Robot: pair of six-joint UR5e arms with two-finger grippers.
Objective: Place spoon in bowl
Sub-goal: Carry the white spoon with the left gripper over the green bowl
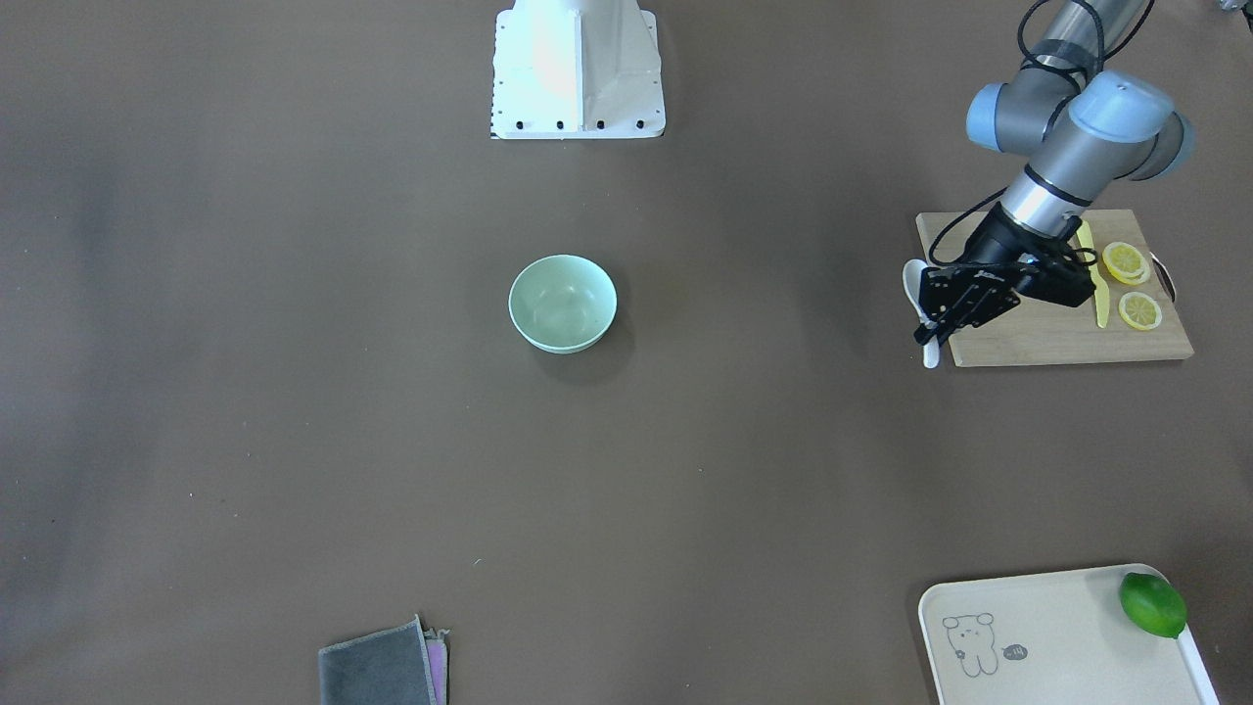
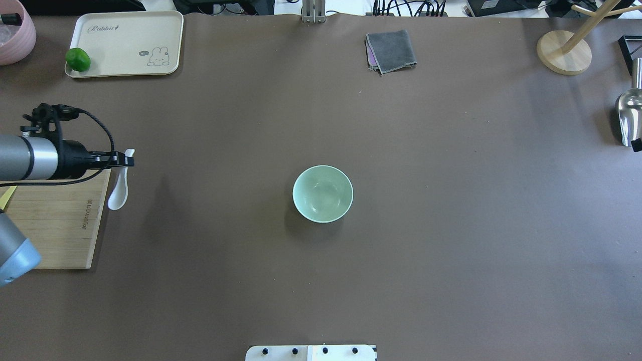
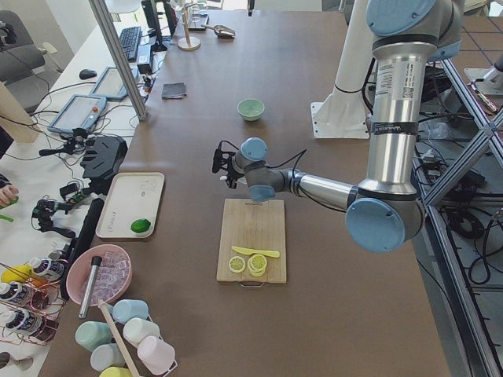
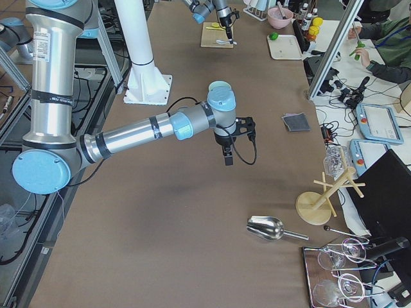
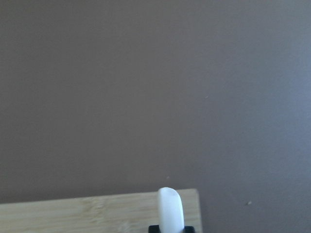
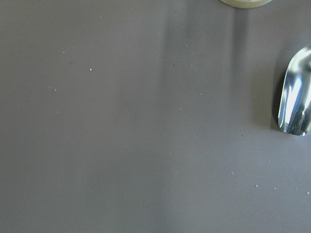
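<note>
The white spoon (image 2: 118, 194) is gripped by its handle in my left gripper (image 2: 128, 160), which is shut on it. It hangs at the edge of the wooden cutting board (image 2: 55, 220), scoop towards the robot. The front-facing view shows the spoon (image 1: 914, 282) and the left gripper (image 1: 928, 333) too. The handle tip shows in the left wrist view (image 5: 170, 208). The pale mint-green bowl (image 2: 322, 194) stands empty at the table's middle, well to the spoon's right. My right gripper (image 4: 228, 157) shows only in the right exterior view, above bare table; I cannot tell whether it is open.
Lemon slices (image 1: 1126, 262) and a yellow knife (image 1: 1098, 294) lie on the cutting board. A cream tray (image 2: 125, 45) with a lime (image 2: 77, 59) is at the far left. A grey cloth (image 2: 391, 50), a wooden stand (image 2: 564, 52) and a metal scoop (image 2: 629, 118) are further off.
</note>
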